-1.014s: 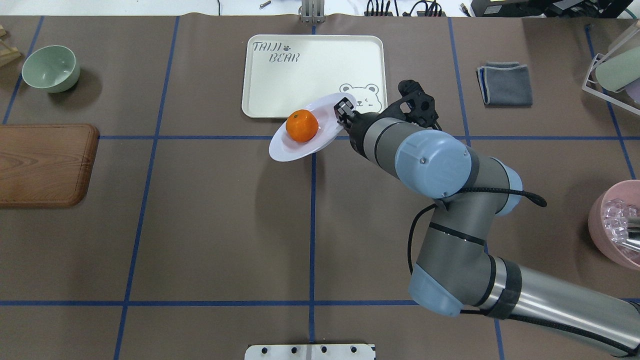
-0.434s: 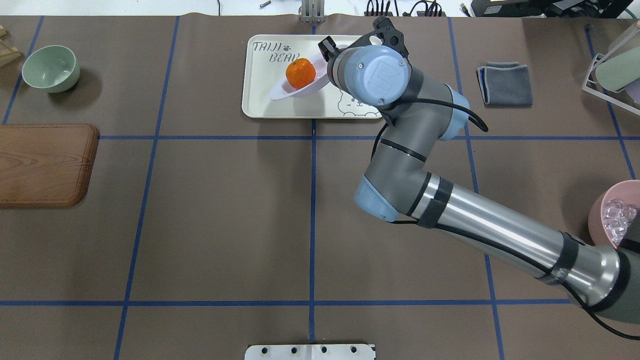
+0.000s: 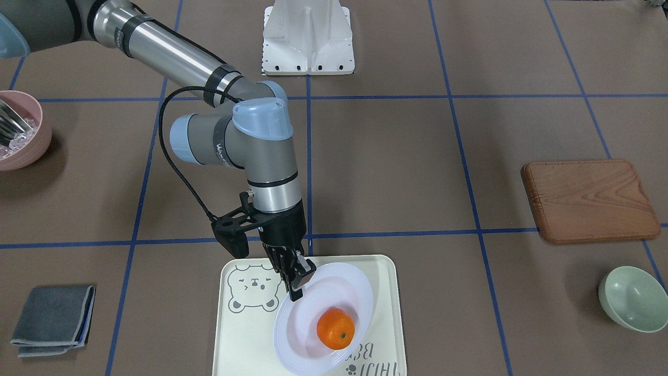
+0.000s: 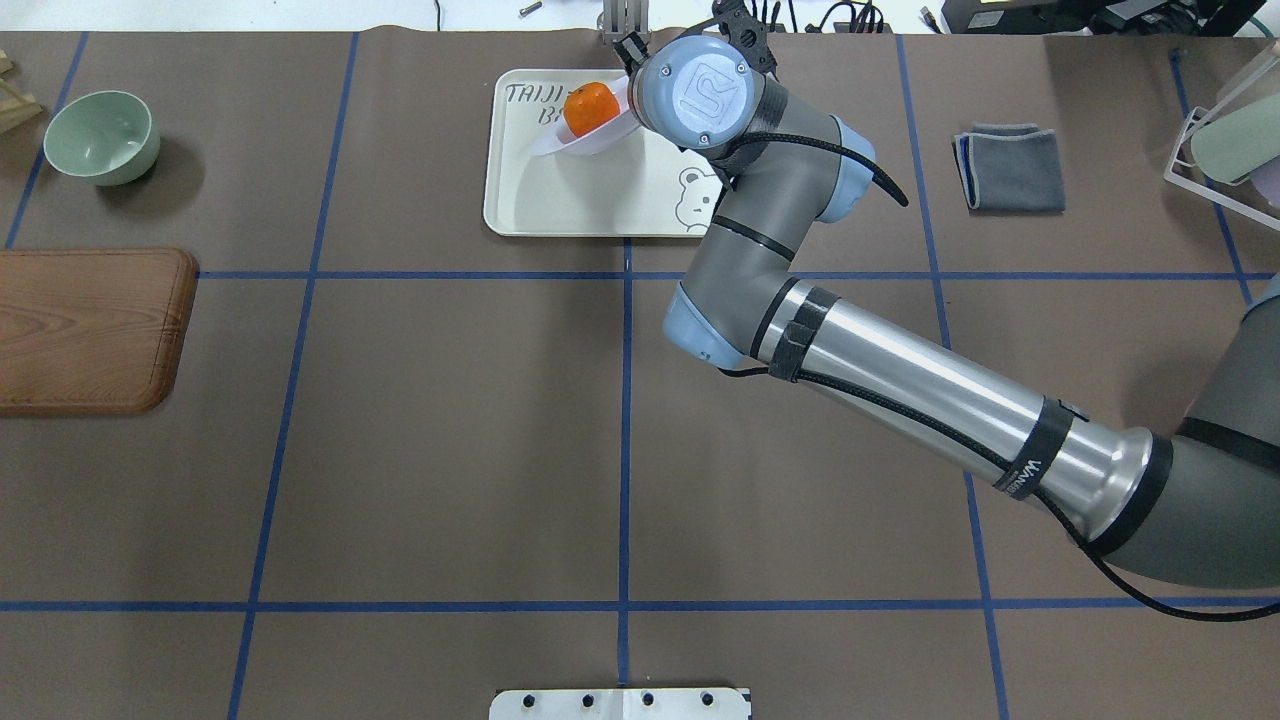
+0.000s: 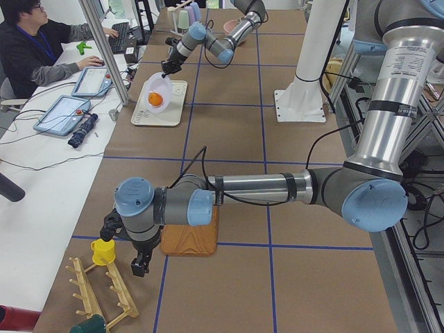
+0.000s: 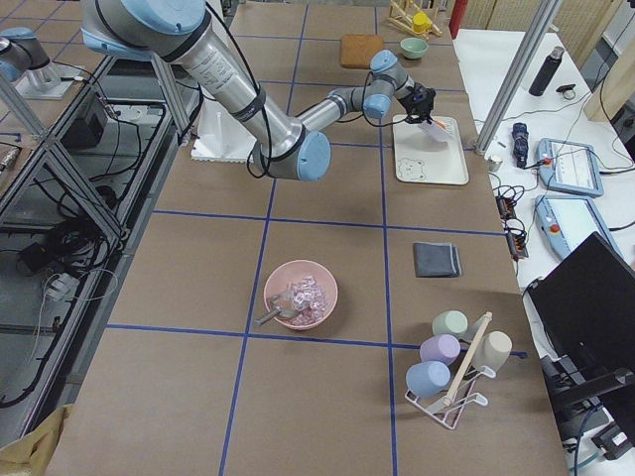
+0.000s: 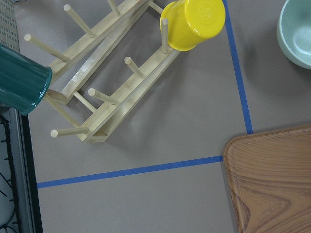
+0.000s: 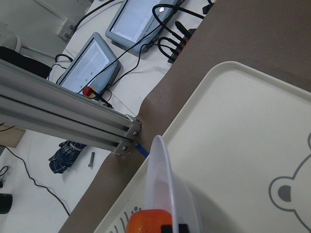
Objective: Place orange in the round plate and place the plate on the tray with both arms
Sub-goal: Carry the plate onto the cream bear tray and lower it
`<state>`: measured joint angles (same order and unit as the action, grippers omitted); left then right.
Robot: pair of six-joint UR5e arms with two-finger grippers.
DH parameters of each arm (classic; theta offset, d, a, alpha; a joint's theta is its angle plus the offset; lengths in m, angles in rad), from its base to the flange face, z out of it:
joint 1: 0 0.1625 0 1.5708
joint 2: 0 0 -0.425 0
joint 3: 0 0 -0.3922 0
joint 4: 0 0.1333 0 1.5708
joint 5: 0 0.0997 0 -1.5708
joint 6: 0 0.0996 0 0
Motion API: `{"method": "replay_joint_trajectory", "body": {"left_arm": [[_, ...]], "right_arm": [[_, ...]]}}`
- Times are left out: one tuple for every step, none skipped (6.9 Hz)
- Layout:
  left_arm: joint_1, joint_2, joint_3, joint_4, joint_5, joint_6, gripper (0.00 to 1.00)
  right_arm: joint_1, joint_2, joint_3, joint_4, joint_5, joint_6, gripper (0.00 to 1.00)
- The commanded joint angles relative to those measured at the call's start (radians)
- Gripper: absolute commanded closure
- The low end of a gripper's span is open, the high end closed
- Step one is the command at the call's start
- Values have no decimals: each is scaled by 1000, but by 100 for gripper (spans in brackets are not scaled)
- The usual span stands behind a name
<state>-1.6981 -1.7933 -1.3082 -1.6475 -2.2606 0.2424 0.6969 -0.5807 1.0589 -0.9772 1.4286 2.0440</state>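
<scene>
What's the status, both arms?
Right end effector shut on round plate rim. Plate tilted over tray, orange inside. Left end effector far off by wooden rack, state unclear.

I see the table (image 4: pixel 450 450) from overhead at the rear, steeply from the front, and along it from both ends. Both wrist cams sit close; right wrist and overhead share the tray (image 8: pixel 243 121).

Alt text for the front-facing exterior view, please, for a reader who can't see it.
The right hand grips the rim of the round plate, held tilted over the tray with the orange in its well. Around it sit a wooden board, a green bowl, a folded grey cloth and a pink bowl.
</scene>
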Motion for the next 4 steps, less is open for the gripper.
{"method": "replay_joint_trajectory", "body": {"left_arm": [[0, 0, 0, 0, 0, 0, 2], [0, 0, 0, 0, 0, 0, 2], [0, 0, 0, 0, 0, 0, 2], [0, 0, 1, 0, 1, 0, 2]], "right_arm": [[-5, 12, -56, 26, -31, -65, 100], [-7, 1, -44, 22, -34, -109, 1], [-8, -27, 22, 11, -34, -163, 0], [-7, -63, 102, -27, -28, -235, 0]]}}
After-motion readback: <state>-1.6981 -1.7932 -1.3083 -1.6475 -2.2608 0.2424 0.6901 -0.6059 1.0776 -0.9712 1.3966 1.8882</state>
